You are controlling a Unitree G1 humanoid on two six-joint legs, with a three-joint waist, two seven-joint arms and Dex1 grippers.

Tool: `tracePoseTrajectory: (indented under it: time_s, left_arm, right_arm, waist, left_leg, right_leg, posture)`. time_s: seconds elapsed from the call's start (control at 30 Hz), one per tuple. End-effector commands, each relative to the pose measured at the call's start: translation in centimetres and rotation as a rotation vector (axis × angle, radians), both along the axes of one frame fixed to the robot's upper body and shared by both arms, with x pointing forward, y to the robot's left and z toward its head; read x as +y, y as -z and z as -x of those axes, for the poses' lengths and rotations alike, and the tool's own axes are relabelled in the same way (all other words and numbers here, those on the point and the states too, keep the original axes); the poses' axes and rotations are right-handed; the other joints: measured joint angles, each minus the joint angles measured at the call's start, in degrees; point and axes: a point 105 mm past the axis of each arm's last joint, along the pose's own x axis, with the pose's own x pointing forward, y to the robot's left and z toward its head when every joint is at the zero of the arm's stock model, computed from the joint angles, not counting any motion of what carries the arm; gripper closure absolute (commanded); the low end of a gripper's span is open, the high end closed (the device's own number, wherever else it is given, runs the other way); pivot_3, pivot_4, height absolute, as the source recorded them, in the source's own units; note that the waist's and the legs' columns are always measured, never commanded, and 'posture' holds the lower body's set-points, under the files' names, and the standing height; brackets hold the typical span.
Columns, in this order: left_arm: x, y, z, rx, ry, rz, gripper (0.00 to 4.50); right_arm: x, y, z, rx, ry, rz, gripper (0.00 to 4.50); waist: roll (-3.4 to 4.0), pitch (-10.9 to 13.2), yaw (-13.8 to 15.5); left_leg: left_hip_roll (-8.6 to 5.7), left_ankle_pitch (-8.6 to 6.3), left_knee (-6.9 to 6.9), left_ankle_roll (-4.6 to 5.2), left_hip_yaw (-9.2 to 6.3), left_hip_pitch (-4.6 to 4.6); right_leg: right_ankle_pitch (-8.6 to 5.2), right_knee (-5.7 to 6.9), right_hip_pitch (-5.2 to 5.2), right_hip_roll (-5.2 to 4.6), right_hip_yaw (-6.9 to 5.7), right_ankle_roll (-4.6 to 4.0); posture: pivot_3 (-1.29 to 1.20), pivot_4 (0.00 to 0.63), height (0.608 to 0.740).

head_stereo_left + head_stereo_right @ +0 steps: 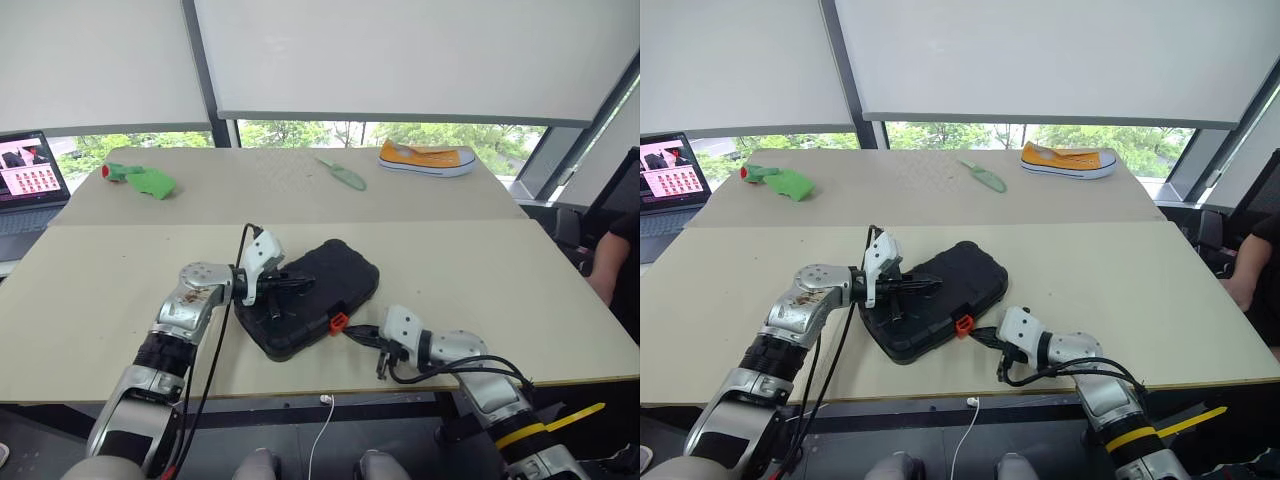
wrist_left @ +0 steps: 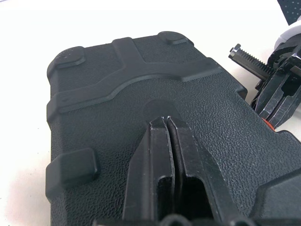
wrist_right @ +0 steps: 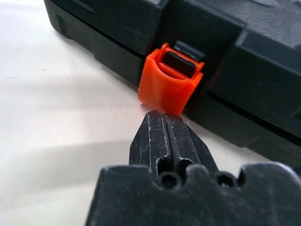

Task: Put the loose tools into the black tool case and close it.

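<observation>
- Left gripper (image 1: pixel 292 283), fingers pressed together, rests on the lid of the closed black tool case (image 1: pixel 335 270) at frame centre.
- Right gripper (image 3: pixel 165 117), fingers pressed together, empty, tips just below the orange latch (image 3: pixel 170 84) on the case's front edge.
- Case lies on the pale table (image 1: pixel 480 280).

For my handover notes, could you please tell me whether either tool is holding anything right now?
Nothing is held. The left tool is shut, fingertips over the black tool case lid. The right tool is shut empty at the orange latch.
</observation>
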Motion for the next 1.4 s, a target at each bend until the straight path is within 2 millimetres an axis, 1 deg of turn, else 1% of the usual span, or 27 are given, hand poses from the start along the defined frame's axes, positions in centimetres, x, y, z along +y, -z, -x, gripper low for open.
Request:
tracePoseTrajectory:
  time_s: [0.03, 0.17, 0.23, 0.37, 0.5, 0.67, 0.8, 0.9, 0.97, 1.1, 1.17, 1.23, 1.33, 1.4]
  left_arm:
    - [1.1, 4.2, 0.6, 0.136, -0.04, -0.08, 4.38]
    - [0.9, 4.3, 0.6, 0.142, -0.038, -0.08, 4.38]
    - [0.8, 4.8, 0.8, 0.156, -0.035, -0.089, 4.38]
    - [0.7, 5.9, 1.3, 0.183, -0.022, -0.133, 4.38]
    - [0.8, 6.7, 1.8, 0.202, -0.012, -0.154, 4.38]
    - [0.7, 7.3, 2.5, 0.236, 0.009, -0.159, 4.38]
    - [0.8, 7.4, 2.6, 0.224, 0.018, -0.177, 4.38]
    - [0.7, 7.5, 2.6, 0.227, 0.019, -0.175, 4.38]
    - [0.7, 7.5, 2.5, 0.227, 0.019, -0.176, 4.38]
    - [0.6, 7.3, 2.4, 0.221, 0.012, -0.164, 4.38]
    - [0.5, 7.2, 2.4, 0.219, 0.017, -0.161, 4.38]
    - [0.5, 7.2, 2.5, 0.219, 0.017, -0.156, 4.38]
    - [0.7, 7.2, 2.6, 0.22, 0.016, -0.154, 4.38]
    - [0.8, 7.3, 2.7, 0.221, 0.015, -0.155, 4.38]
  right_arm:
    - [0.6, -1.0, -0.1, -0.016, -0.008, -0.036, 4.5]
    - [1.6, -1.7, -0.4, 0.004, -0.003, -0.115, 4.5]
    - [2.1, -2.8, -0.7, -0.001, 0.005, -0.202, 4.5]
    - [2.0, -4.6, -0.8, -0.076, -0.011, -0.222, 4.5]
    - [1.9, -5.9, -0.6, -0.121, -0.031, -0.218, 4.5]
    - [2.0, -6.8, -0.8, -0.139, -0.052, -0.212, 4.5]
    - [2.1, -7.4, -0.7, -0.112, -0.058, -0.259, 4.5]
    - [2.0, -6.9, -0.6, -0.091, -0.055, -0.249, 4.5]
    - [1.8, -6.6, -0.4, -0.075, -0.06, -0.235, 4.5]
    - [0.5, -6.6, 0.3, -0.025, -0.053, -0.212, 4.5]
    - [-0.6, -5.7, 1.3, 0.064, -0.043, -0.154, 4.5]
    - [-1.0, -4.4, 2.1, 0.141, -0.03, -0.103, 4.5]
    - [-0.8, -2.9, 2.4, 0.199, 0.0, -0.072, 4.5]
    - [-0.3, -2.1, 2.0, 0.201, 0.031, -0.072, 4.5]
  waist:
    - [0.0, 0.0, 0.0]
    - [0.0, 0.0, 0.0]
    - [0.0, 0.0, 0.0]
    - [-0.01, 0.0, -0.1]
    - [-0.01, 0.0, -0.1]
    - [0.0, 0.0, -0.2]
    - [0.06, -0.1, -0.1]
    - [-0.15, -0.5, 0.2]
    - [-0.08, -0.6, 0.2]
    - [-0.02, -0.6, 0.3]
    - [0.0, -0.6, 0.3]
    - [-0.01, -0.7, 0.3]
    - [-0.07, -0.9, 0.3]
    - [-0.07, -0.9, 0.2]
  left_leg:
    - [0.0, 0.0, 0.0, 0.0, 0.0, 0.0]
    - [0.0, 0.0, 0.0, 0.0, 0.0, 0.0]
    - [0.01, 0.0, 0.0, 0.0, 0.0, 0.0]
    - [0.01, 0.0, -0.01, 0.0, 0.0, 0.0]
    - [0.02, 0.0, -0.01, -0.01, 0.0, 0.0]
    - [0.02, -0.03, -0.04, -0.04, 0.0, 0.02]
    - [0.02, -0.22, -0.1, -0.36, 0.0, 0.19]
    - [-0.02, -0.19, -0.38, -0.31, 0.01, 0.25]
    - [-0.02, -0.19, -0.44, -0.25, 0.01, 0.28]
    - [-0.05, -0.18, -0.48, -0.15, 0.02, 0.28]
    - [-0.05, -0.18, -0.49, -0.15, 0.01, 0.28]
    - [-0.07, -0.19, -0.5, -0.16, 0.01, 0.28]
    - [-0.07, -0.25, -0.65, -0.25, 0.01, 0.46]
    - [-0.07, -0.41, -0.73, -0.51, 0.01, 0.69]
  right_leg:
    - [0.0, 0.0, 0.0, 0.0, 0.0, 0.0]
    - [-0.04, 0.0, 0.0, -0.01, 0.0, -0.06]
    - [-0.04, 0.0, -0.01, 0.0, 0.0, -0.07]
    - [-0.04, 0.0, -0.03, 0.0, 0.0, -0.09]
    - [-0.05, 0.0, -0.03, 0.0, 0.0, -0.11]
    - [-0.06, 0.0, -0.05, -0.01, 0.0, -0.13]
    - [-0.08, -0.02, 0.04, -0.01, 0.0, -0.15]
    - [-0.18, -0.12, 0.1, -0.04, 0.0, -0.12]
    - [-0.26, -0.13, 0.13, -0.04, -0.01, -0.11]
    - [-0.29, -0.16, 0.13, -0.08, -0.01, -0.16]
    - [-0.4, -0.18, 0.14, -0.09, -0.01, -0.19]
    - [-0.42, -0.23, 0.16, -0.13, -0.01, -0.22]
    - [-0.44, -0.31, 0.25, -0.12, -0.01, -0.23]
    - [-0.49, -0.35, 0.43, -0.13, -0.01, -0.25]
  posture:
    - [0.0, 0.15, 0.74]
    - [0.0, 0.15, 0.74]
    - [0.0, 0.15, 0.74]
    - [0.0, 0.15, 0.74]
    - [0.0, 0.15, 0.74]
    - [0.0, 0.15, 0.74]
    - [0.0, 0.15, 0.74]
    - [0.0, 0.15, 0.74]
    - [0.0, 0.15, 0.74]
    - [0.0, 0.15, 0.74]
    - [0.0, 0.15, 0.74]
    - [0.0, 0.15, 0.74]
    - [0.0, 0.15, 0.74]
    - [0.0, 0.15, 0.74]
